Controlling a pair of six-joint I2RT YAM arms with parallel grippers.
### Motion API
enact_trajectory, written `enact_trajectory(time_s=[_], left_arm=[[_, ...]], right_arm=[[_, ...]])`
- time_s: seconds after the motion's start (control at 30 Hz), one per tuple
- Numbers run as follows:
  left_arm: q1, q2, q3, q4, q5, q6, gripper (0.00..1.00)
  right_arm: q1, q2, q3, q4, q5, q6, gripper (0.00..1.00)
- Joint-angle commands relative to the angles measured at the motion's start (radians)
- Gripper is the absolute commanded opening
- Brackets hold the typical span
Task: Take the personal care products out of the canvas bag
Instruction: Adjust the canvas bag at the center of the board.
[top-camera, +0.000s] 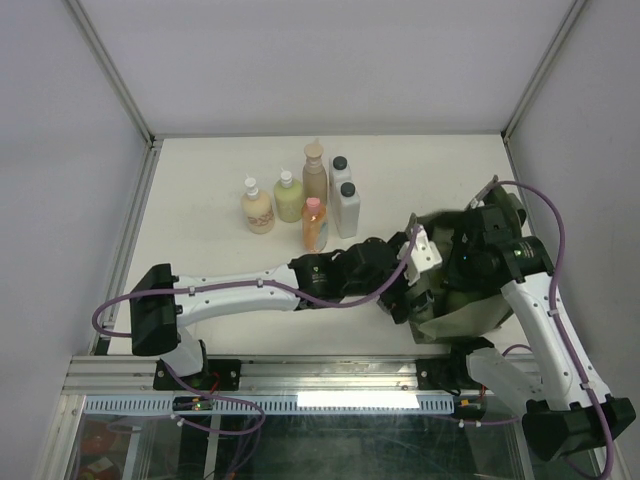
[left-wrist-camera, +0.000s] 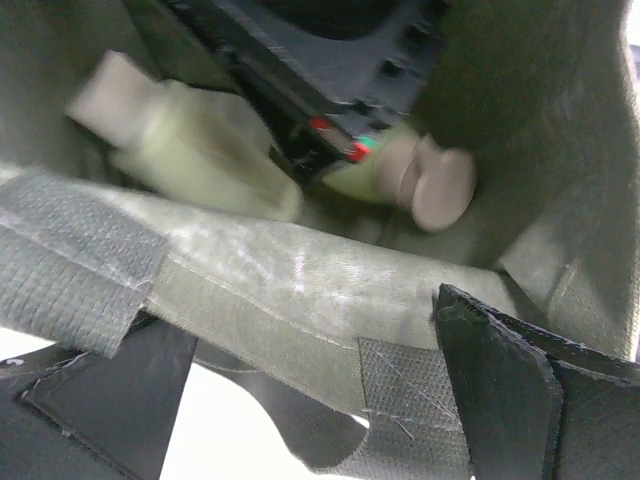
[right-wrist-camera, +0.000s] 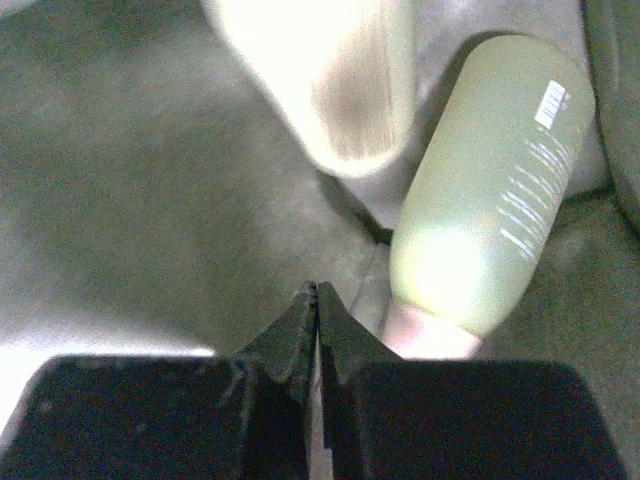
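Right claw (right-wrist-camera: 317, 300) inside canvas bag (right-wrist-camera: 120, 200): tips pinched together, empty. Yellow-green bottle (right-wrist-camera: 490, 190) lies just right, cap end nearest, axis running away. Left claw (left-wrist-camera: 300, 330) gapes wide at the rim.

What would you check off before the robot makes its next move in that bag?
1. Bag emptied: not ok; a yellow-green bottle and a pale bottle lie inside the canvas bag.
2. Right gripper holding a bottle: not ok; it is shut, the yellow-green bottle beside it.
3. Left gripper open at the bag's rim: ok.
4. Six bottles on the table upright: ok.
5. Right gripper pinching the bag: not ok; its tips are shut on nothing.
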Motion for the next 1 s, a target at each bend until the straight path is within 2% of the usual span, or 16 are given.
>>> enact_trajectory(time_s=[0.0, 0.17, 0.23, 0.33, 0.43, 0.47, 0.53, 0.63, 0.7, 0.77, 0.87, 0.97], left_arm=[[0.090, -0.047, 0.095, 0.018, 0.013, -0.088, 0.99], [0.154, -0.104, 0.114, 0.059, 0.032, -0.114, 0.99], [0.157, -0.107, 0.095, 0.091, 0.079, -0.115, 0.99], [0.156, -0.066, 0.068, 0.121, 0.171, -0.165, 0.99], [0.156, -0.023, 0.045, 0.159, 0.180, -0.234, 0.99], [0.156, -0.004, 0.048, 0.160, 0.187, -0.236, 0.99], [0.155, 0.029, 0.053, 0.163, 0.212, -0.227, 0.99], [0.154, 0.078, 0.061, 0.129, 0.233, -0.209, 0.99], [0.150, 0.097, 0.058, 0.110, 0.249, -0.190, 0.99], [0.144, 0.113, 0.056, 0.087, 0.251, -0.172, 0.99], [0.130, 0.134, 0.053, 0.045, 0.256, -0.133, 0.99], [0.124, 0.135, 0.026, 0.038, 0.261, -0.116, 0.99]], right_arm=[[-0.004, -0.016, 0.083, 0.047, 0.006, -0.025, 0.00], [-0.004, -0.012, 0.115, 0.046, -0.002, -0.037, 0.00], [-0.004, -0.021, 0.103, 0.060, 0.003, -0.041, 0.00], [-0.004, -0.046, 0.086, 0.083, -0.020, -0.033, 0.00], [-0.004, -0.091, 0.063, 0.092, -0.001, 0.002, 0.00], [-0.004, -0.112, 0.052, 0.084, 0.032, 0.030, 0.04], [-0.004, -0.167, 0.014, 0.108, 0.060, 0.071, 0.19], [-0.004, -0.235, -0.061, 0.204, 0.057, 0.106, 0.37], [-0.004, -0.252, -0.094, 0.243, 0.097, 0.134, 0.47], [-0.004, -0.258, -0.105, 0.243, 0.141, 0.188, 0.62], [-0.003, -0.302, -0.121, 0.249, 0.160, 0.231, 0.74], [-0.004, -0.331, -0.120, 0.259, 0.241, 0.264, 0.79]])
